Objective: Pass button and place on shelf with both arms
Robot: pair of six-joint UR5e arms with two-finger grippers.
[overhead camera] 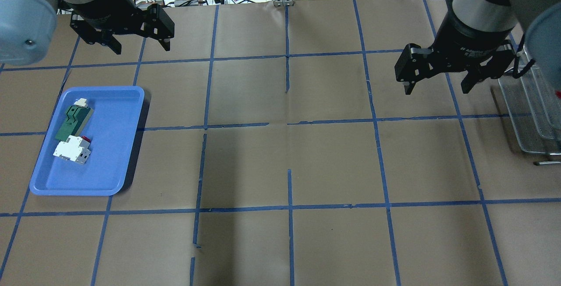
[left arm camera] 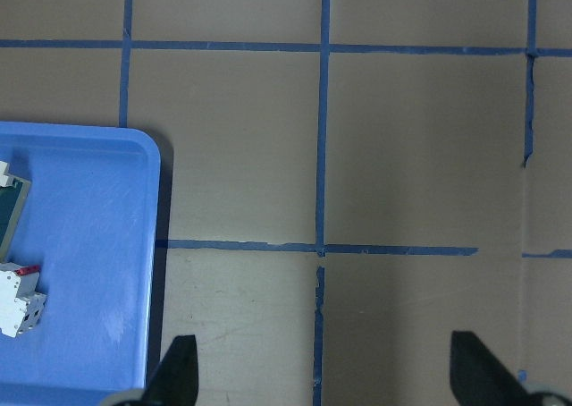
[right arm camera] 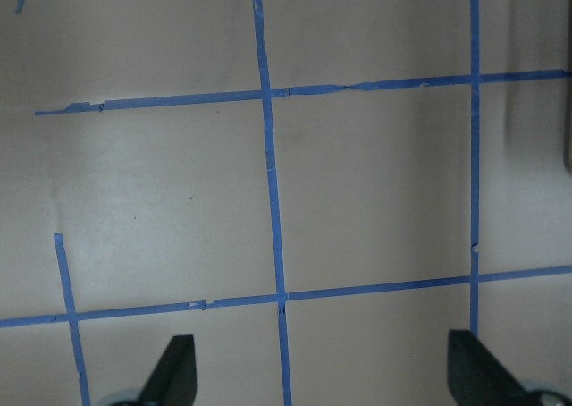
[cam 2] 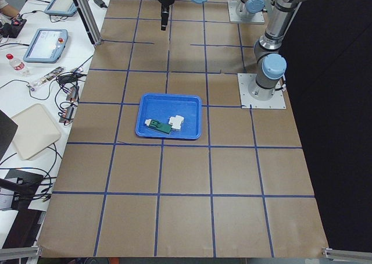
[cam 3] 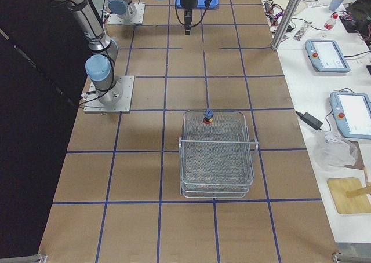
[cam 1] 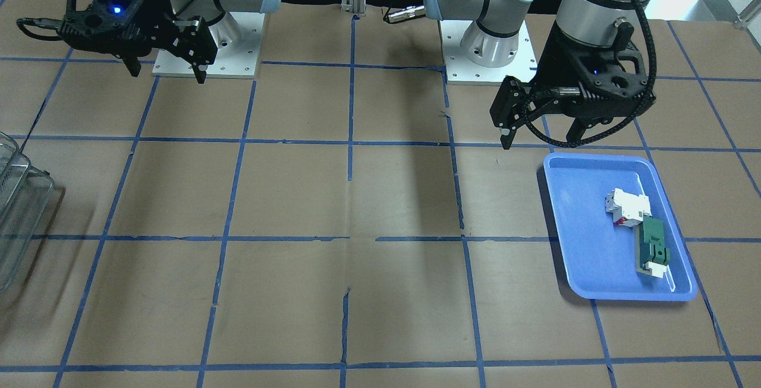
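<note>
The button (cam 3: 207,117), red cap with a dark body, sits on the far end of the silvery wire-mesh shelf (cam 3: 217,153) in the exterior right view. The shelf also shows at the table's edge in the overhead view (overhead camera: 528,115) and the front view (cam 1: 18,210). My left gripper (overhead camera: 142,46) (cam 1: 540,138) (left arm camera: 326,375) is open and empty, raised beside the blue tray. My right gripper (overhead camera: 436,88) (cam 1: 166,73) (right arm camera: 323,375) is open and empty, raised over bare table beside the shelf.
A blue plastic tray (overhead camera: 109,146) (cam 1: 571,245) lies on my left side and holds a white block with red marks (overhead camera: 72,151) and a green flat part (overhead camera: 72,121). The brown table carries a blue tape grid. Both arm bases stand at the robot's edge.
</note>
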